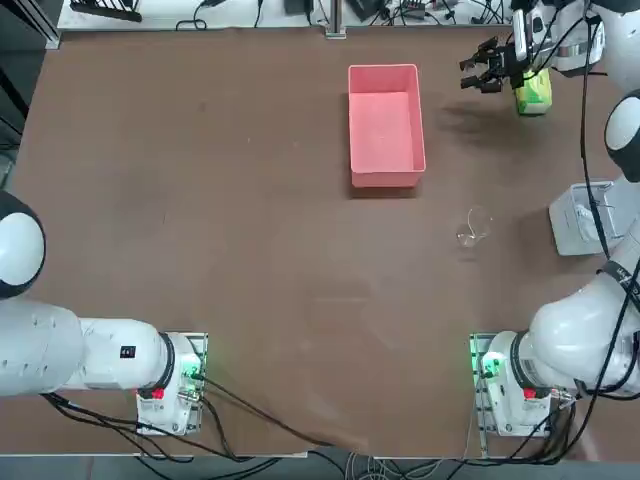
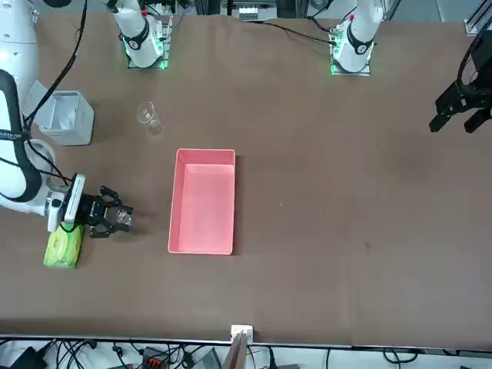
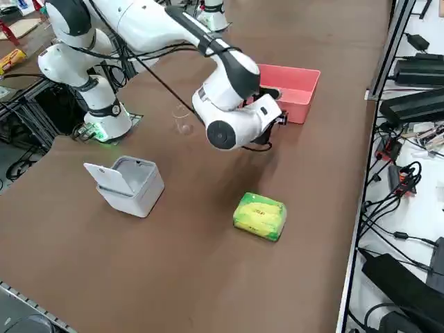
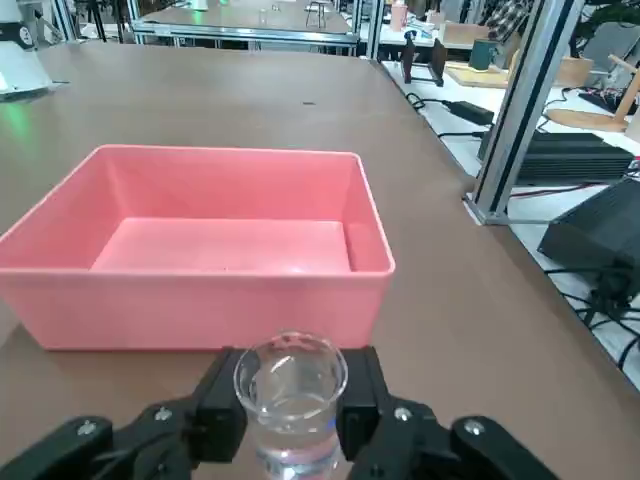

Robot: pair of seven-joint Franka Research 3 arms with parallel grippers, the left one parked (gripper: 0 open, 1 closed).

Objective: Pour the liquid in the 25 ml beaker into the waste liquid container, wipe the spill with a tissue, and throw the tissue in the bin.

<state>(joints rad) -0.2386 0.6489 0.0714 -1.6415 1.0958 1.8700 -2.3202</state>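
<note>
Glass 25 ml beaker point(image 4: 291, 400) upright, clamped between tool point(image 4: 290, 405) fingers, near pink waste liquid container point(image 4: 200, 310)

On your table point(image 2: 323, 231): pink waste liquid container point(image 2: 203, 201) mid-table; right gripper point(image 2: 115, 215) beside green tissue pack point(image 2: 63, 246); bin point(image 2: 65, 117) and larger glass beaker point(image 2: 147, 117) toward the robot's edge.

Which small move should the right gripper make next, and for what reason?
Probably carry the 25 ml beaker forward over the waste liquid container: the right gripper holds it upright, liquid inside, short of the tray's near wall.
</note>
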